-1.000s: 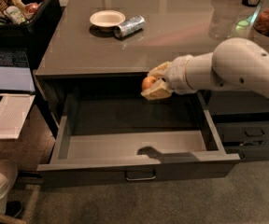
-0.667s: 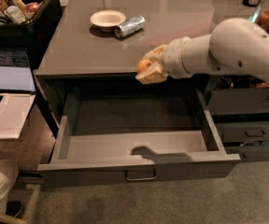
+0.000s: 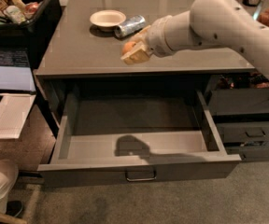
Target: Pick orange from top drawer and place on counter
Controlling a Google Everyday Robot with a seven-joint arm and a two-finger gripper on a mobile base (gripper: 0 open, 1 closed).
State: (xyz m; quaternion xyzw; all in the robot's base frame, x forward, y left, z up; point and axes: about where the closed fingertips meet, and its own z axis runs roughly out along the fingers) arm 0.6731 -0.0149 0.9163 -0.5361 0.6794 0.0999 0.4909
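As the claw (image 3: 131, 55) grips it above counter (image 3: 78, 55), orange (image 3: 128, 46) looks round.

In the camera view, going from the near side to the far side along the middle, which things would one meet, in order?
handle → open top drawer → front edge of the counter → gripper, shut on the orange, above the counter → silver can
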